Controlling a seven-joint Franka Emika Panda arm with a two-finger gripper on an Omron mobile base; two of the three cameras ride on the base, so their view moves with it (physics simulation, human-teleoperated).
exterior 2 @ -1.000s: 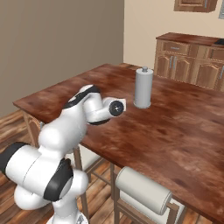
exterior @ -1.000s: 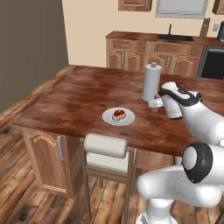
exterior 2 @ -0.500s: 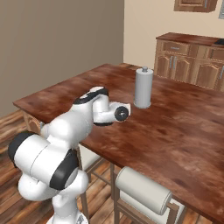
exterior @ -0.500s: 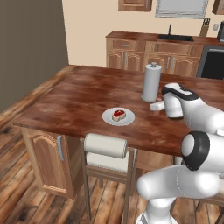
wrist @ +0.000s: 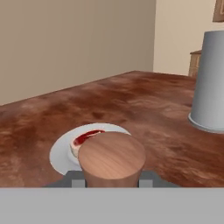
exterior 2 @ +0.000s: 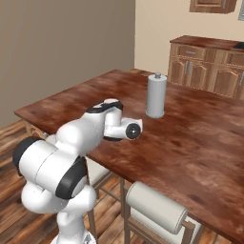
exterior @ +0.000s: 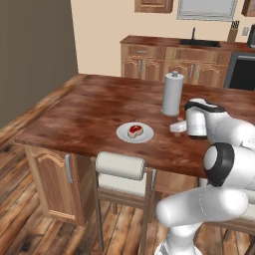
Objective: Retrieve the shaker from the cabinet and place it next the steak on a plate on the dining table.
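Note:
In the hand view the shaker [wrist: 112,159], a brown wooden cylinder seen end-on, sits between my two dark finger tips, and my gripper [wrist: 112,177] is shut on it. Just beyond it lies the round white plate [wrist: 61,153] with the red-brown steak [wrist: 84,140] on it. From the left base view the plate [exterior: 122,133] and steak [exterior: 134,131] rest on the dark glossy dining table [exterior: 89,109], and my gripper [exterior: 176,128] hovers low over the table a short way to the plate's right. Wooden cabinets are in view along the far wall.
A tall white cylinder with a knob [exterior: 172,93] [exterior 2: 156,95] [wrist: 212,83] stands on the table just behind my hand. A chair with a white rolled back [exterior: 119,167] [exterior 2: 155,212] is tucked under the table's near edge. Kitchen counters [exterior: 174,55] line the far wall.
My hand has drawn back a little towards the table's near edge and sunk slightly. The jaws stay shut on the shaker; plate and cylinder have not moved.

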